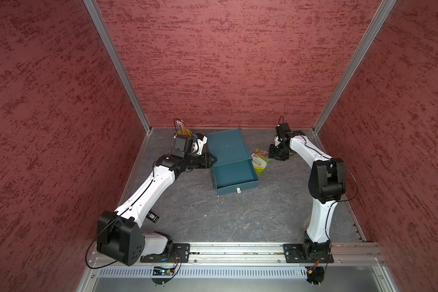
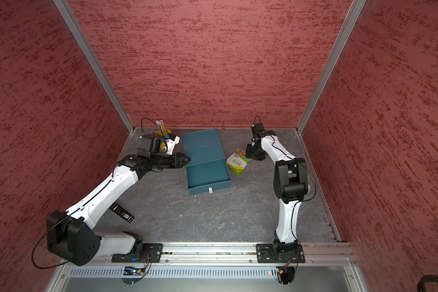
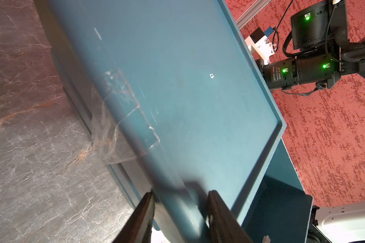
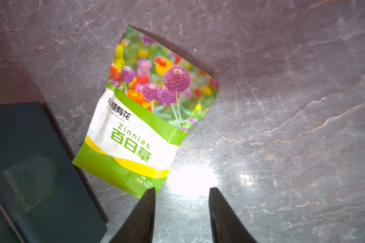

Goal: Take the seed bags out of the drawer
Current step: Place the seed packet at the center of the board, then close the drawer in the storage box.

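A little beyond the middle of the tabletop (image 1: 213,217), our left claw (image 1: 213,160) gripped the drawer casing (image 1: 225,144); our right claw (image 4: 181,193) (open, empty) risked snagging the seed bag (image 4: 143,117) on leaving.

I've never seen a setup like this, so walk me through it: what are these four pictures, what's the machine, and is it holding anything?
It is a robot with two white-and-black arms, each ending in a two-finger gripper. Two pictures look down from overhead; two come from wrist cameras. On the grey stone-patterned table sits a flat teal box with its drawer pulled out, nothing visible inside. Beside it lies a flower-printed green-white seed packet. The left gripper straddles the box's edge; the right gripper is open, holding nothing.
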Robot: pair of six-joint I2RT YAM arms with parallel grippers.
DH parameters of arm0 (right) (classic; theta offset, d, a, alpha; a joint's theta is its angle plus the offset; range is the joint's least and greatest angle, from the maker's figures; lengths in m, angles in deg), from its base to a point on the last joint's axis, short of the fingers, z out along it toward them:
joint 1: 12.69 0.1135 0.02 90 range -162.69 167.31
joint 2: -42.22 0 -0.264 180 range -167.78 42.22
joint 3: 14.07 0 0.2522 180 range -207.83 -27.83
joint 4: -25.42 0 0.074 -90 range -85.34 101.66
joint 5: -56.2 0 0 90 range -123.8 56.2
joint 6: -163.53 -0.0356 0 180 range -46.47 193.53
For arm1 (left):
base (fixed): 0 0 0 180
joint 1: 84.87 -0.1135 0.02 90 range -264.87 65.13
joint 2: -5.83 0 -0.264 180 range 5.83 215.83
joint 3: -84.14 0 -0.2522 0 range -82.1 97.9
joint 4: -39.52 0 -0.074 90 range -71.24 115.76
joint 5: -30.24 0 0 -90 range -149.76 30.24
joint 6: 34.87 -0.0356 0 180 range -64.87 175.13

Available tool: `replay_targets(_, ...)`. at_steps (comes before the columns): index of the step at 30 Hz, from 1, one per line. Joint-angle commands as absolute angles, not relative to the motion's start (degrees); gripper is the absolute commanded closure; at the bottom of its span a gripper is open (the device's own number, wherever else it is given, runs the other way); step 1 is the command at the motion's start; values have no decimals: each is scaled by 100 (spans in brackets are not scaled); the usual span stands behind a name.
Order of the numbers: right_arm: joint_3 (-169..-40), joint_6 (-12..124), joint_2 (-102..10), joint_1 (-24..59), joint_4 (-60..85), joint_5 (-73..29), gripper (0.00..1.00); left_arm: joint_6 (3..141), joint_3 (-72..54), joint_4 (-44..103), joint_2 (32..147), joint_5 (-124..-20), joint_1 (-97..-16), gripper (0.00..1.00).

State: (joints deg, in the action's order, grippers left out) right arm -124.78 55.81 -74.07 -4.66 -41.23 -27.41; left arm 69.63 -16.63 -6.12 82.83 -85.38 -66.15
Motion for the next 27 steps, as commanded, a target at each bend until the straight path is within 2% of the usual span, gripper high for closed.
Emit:
replay_targets(1,-12295,5497,-6937,-472,-4032,-2810,49,6664,-1830,-1173,8634,-8234,-6532,56)
replay_targets(11,-11174,5210,-5120,45,-4099,-2389,28,6638,-1828,-1163,8652,-8226,-6531,56)
replay_targets(13,-10891,5112,-4682,219,-4078,-2326,23,6633,-1823,-1161,8652,-8230,-6533,56)
replay_targets(18,-10159,4816,-3388,726,-4047,-2297,1,6621,-1803,-1186,8660,-8260,-6533,57)
replay_targets(23,-9625,4565,-2286,1445,-3977,-2645,1,6594,-1786,-1206,8680,-8269,-6532,57)
replay_targets(27,-9352,4192,-1740,2392,-3833,-3032,1,6585,-1777,-1217,8687,-8277,-6532,58)
